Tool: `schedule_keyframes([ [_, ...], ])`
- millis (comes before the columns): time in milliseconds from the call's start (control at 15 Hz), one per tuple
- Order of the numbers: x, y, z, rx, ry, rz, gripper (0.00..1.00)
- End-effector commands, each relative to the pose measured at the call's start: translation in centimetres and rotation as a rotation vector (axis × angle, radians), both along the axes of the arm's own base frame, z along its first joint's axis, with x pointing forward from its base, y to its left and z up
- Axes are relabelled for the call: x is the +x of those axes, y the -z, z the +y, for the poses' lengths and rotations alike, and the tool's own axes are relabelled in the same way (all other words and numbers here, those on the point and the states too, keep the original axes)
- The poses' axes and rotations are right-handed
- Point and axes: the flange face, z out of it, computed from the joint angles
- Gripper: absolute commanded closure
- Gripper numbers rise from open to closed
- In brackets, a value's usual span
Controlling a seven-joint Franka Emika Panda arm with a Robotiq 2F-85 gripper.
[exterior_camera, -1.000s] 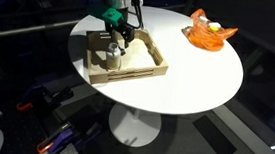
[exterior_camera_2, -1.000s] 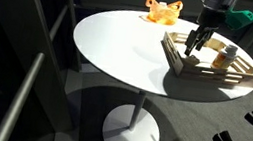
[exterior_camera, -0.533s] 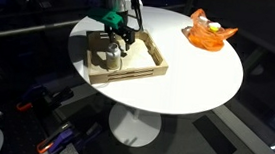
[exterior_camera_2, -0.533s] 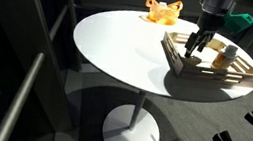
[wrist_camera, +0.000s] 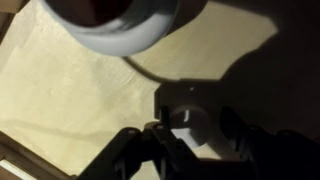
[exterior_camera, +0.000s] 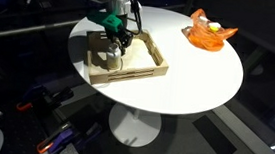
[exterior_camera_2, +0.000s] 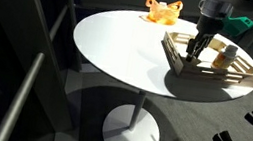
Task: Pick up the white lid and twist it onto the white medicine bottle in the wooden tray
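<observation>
The wooden tray (exterior_camera: 150, 67) stands on the round white table, and it shows in both exterior views (exterior_camera_2: 199, 73). The white medicine bottle (exterior_camera: 112, 55) stands upright in it, uncapped, with its open mouth at the top of the wrist view (wrist_camera: 112, 22). It also shows in an exterior view (exterior_camera_2: 226, 57). The white lid (wrist_camera: 190, 116) lies flat on the tray floor, in shadow, a short way from the bottle. My gripper (wrist_camera: 192, 136) is down inside the tray with its fingers (wrist_camera: 152, 140) on either side of the lid, open, with small gaps to the lid. In both exterior views the gripper (exterior_camera: 119, 41) (exterior_camera_2: 198, 49) hides the lid.
An orange crinkled bag (exterior_camera: 210, 31) holding something yellow sits at the table's far side, also seen in an exterior view (exterior_camera_2: 161, 11). The tray's low walls (wrist_camera: 14, 160) close in around the gripper. Bare white tabletop (exterior_camera: 193, 72) lies between tray and bag.
My gripper has come down a little inside the tray, toward the lid. The bottle and tray have not moved.
</observation>
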Motion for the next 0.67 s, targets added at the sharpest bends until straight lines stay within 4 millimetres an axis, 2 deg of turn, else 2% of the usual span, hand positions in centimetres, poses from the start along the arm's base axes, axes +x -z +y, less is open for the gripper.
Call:
schedule_keyframes([
  [0,0.2,-0.1,0.1,-0.021,0.008,-0.02,0.63],
  [67,0.2,-0.1,0.1,-0.02,0.009,-0.02,0.66],
  [133,0.3,-0.3,0.1,-0.018,0.011,-0.024,0.8],
  [600,0.6,-2.3,-0.3,-0.012,0.019,-0.042,0.81],
])
